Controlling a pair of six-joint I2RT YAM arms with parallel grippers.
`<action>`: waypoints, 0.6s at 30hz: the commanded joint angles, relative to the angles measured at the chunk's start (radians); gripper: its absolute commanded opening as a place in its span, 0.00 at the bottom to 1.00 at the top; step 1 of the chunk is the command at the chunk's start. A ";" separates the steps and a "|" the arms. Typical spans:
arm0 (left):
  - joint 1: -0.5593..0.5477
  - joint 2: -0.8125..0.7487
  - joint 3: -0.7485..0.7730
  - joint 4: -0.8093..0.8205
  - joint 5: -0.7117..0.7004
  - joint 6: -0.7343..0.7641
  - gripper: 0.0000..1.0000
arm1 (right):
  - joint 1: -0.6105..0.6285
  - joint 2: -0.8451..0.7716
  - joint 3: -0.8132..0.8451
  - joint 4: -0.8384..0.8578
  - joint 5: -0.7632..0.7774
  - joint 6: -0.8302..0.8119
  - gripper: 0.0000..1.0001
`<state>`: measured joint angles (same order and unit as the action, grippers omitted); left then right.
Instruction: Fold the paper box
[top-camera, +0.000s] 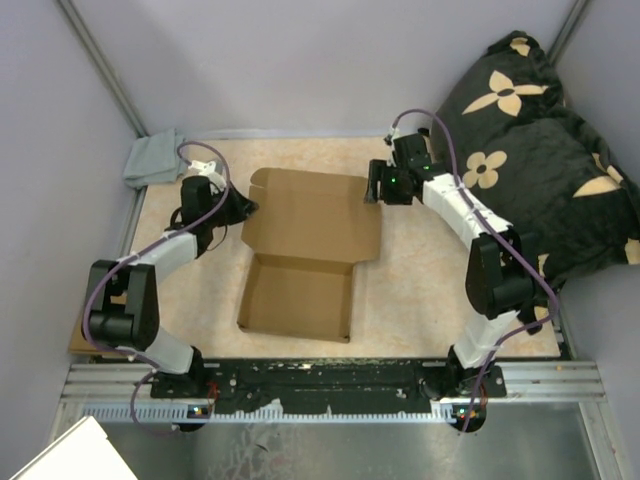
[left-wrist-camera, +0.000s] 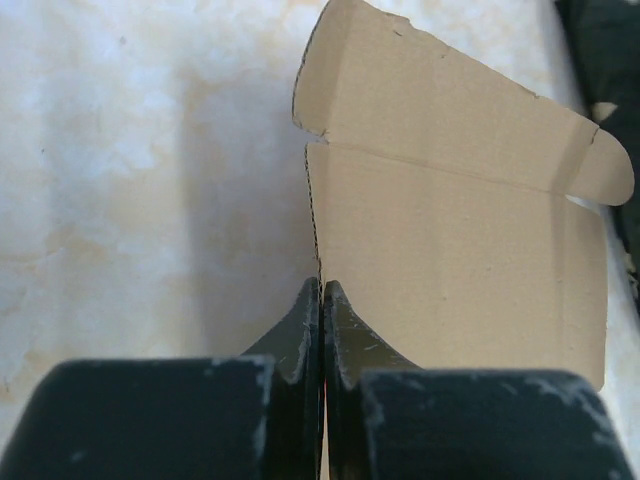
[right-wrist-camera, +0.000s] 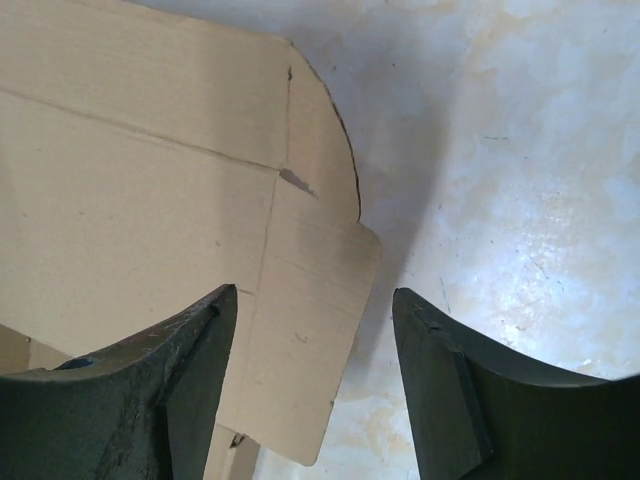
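The paper box lies open at centre frame on the table. The left gripper pinches the lid's left edge. The right gripper, fingers spread, straddles the lid's right flap.

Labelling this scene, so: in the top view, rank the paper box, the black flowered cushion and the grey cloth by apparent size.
1. black flowered cushion, even though the frame crops it
2. paper box
3. grey cloth
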<state>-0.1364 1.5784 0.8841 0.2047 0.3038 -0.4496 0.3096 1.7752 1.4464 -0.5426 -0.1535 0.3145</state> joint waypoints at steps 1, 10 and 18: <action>0.004 -0.095 -0.123 0.341 0.057 -0.030 0.00 | -0.005 -0.094 -0.034 0.003 0.016 -0.054 0.65; 0.004 -0.242 -0.315 0.622 0.051 -0.059 0.00 | -0.004 -0.231 -0.150 0.037 0.026 -0.089 0.66; 0.003 -0.266 -0.415 0.857 0.101 -0.084 0.00 | -0.005 -0.226 -0.173 0.138 -0.096 -0.147 0.67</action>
<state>-0.1364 1.3365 0.4950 0.8673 0.3603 -0.5129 0.3092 1.5822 1.2709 -0.5003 -0.1684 0.2157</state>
